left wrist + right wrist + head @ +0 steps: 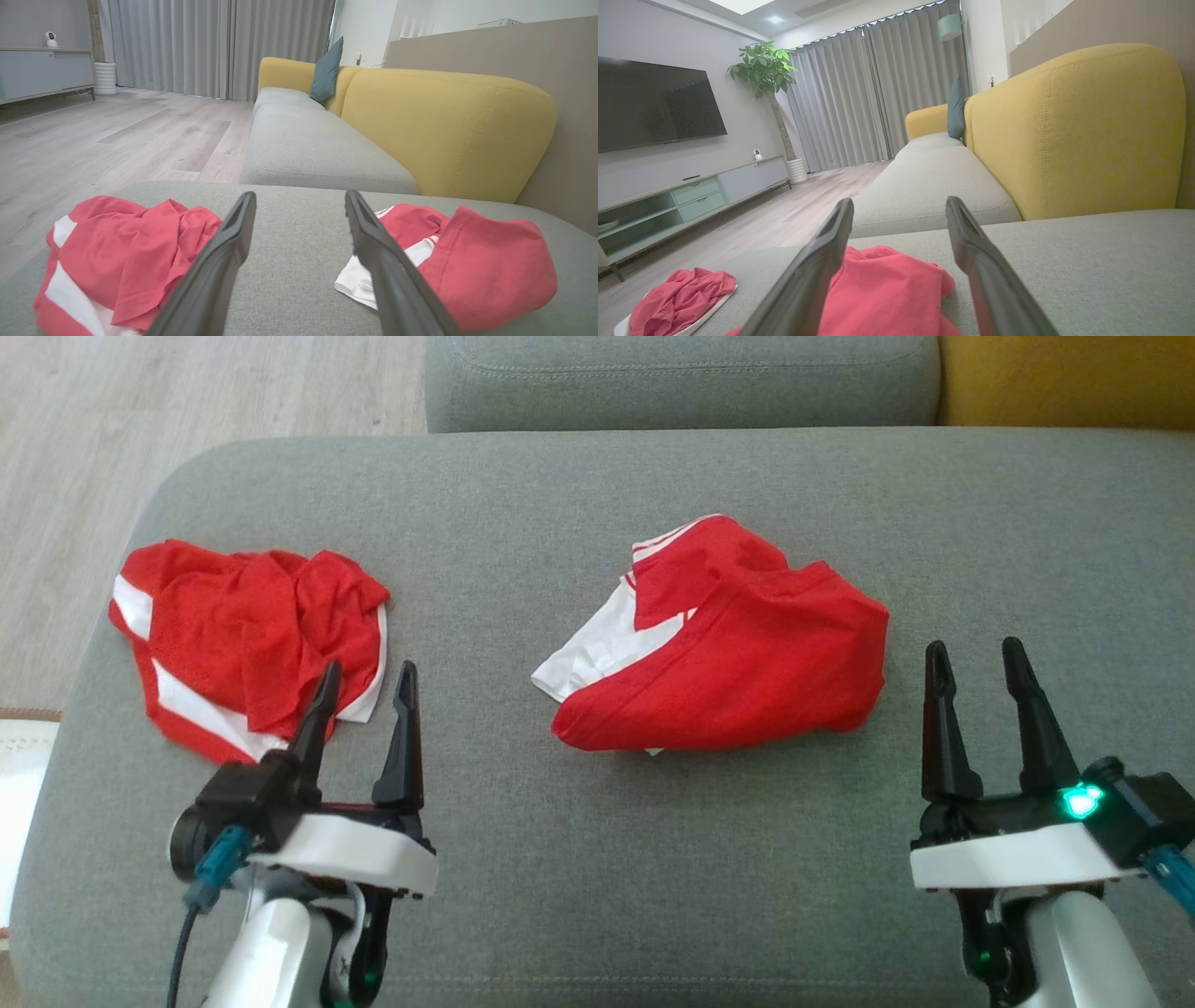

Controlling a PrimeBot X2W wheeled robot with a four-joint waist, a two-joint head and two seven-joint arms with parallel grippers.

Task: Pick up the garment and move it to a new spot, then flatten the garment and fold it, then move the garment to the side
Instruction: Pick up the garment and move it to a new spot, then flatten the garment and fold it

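Our left claw (369, 670), at lower left, and right claw (976, 649), at lower right, both stand spread and empty over a grey cushion (560, 877). A crumpled red garment (243, 625) lies beside the left claw's tips; a second red garment (747, 663) lies mid-frame. We judge the pick-up not begun: next, a claw must lower and pinch cloth.
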